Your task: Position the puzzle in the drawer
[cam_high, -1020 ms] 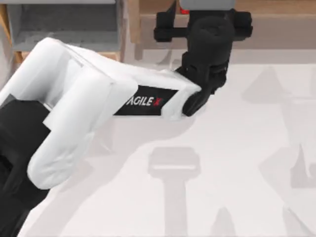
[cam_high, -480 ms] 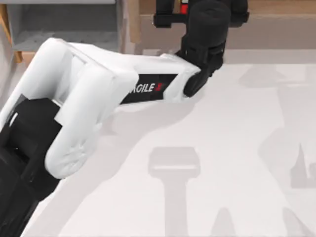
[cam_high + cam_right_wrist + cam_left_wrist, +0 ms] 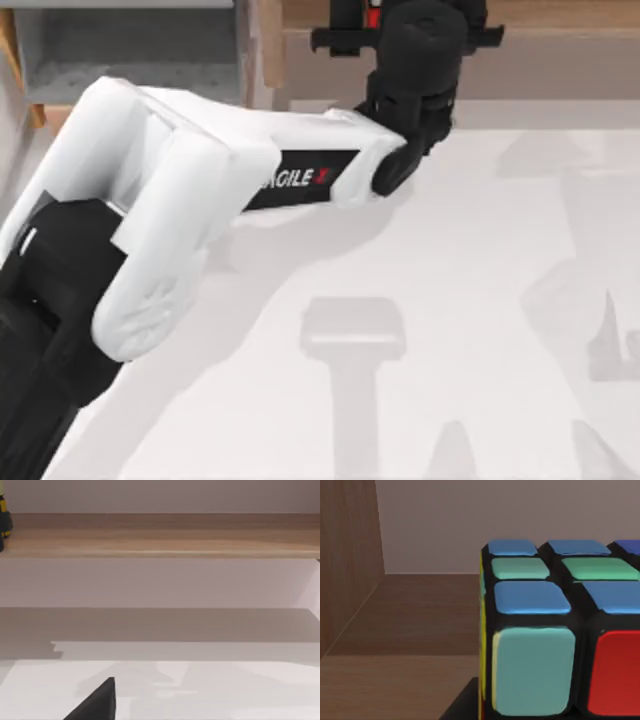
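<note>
Left gripper (image 3: 372,14) reached over the brown shelf (image 3: 560,15), with the puzzle (image 3: 560,630) close before its wrist camera.

The puzzle is seen on the shelf, directly at the jaws; a red sticker shows beside the gripper from above. Whether the jaws are clenched on it or released cannot be told. The drawer (image 3: 130,50) lies well to the side of the jaws, grey floor exposed. If the grasp is shallow or off-centre, the cube is judged likely to twist free during transfer, or to clip the shelf's side wall (image 3: 347,560). "AGILE X" is legible on the left forearm. The right arm is parked.
</note>
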`<action>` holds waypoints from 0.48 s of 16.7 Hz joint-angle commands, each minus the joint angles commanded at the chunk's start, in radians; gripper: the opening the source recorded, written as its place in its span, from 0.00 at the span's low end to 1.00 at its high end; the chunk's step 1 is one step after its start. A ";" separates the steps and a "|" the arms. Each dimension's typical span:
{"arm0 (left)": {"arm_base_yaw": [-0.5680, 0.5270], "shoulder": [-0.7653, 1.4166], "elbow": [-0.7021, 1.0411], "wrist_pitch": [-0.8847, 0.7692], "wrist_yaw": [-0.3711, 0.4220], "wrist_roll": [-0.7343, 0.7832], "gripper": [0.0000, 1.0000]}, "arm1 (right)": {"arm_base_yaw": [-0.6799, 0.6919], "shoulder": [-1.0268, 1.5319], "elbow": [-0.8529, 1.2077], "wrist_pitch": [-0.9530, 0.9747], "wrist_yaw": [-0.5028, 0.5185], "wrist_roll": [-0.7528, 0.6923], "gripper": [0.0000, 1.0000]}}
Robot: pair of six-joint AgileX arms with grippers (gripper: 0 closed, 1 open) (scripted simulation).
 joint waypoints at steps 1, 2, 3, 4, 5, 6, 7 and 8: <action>0.000 0.000 0.000 0.000 0.000 0.000 0.40 | 0.000 0.000 0.000 0.000 0.000 0.000 1.00; 0.000 0.000 0.000 0.000 0.000 0.000 0.32 | 0.000 0.000 0.000 0.000 0.000 0.000 1.00; 0.000 0.000 0.000 0.000 0.000 0.000 0.25 | 0.000 0.000 0.000 0.000 0.000 0.000 1.00; 0.000 0.000 0.000 0.000 0.000 0.000 0.17 | 0.000 0.000 0.000 0.000 0.000 0.000 1.00; 0.000 0.000 0.000 0.000 0.000 0.000 0.10 | 0.000 0.000 0.000 0.000 0.000 0.000 1.00; 0.000 0.000 0.000 0.000 0.000 0.000 0.02 | 0.000 0.000 0.000 0.000 0.000 0.000 1.00; 0.000 0.000 0.000 0.000 0.000 0.000 0.00 | 0.000 0.000 0.000 0.000 0.000 0.000 1.00; 0.000 0.000 0.000 0.000 0.000 0.000 0.00 | 0.000 0.000 0.000 0.000 0.000 0.000 1.00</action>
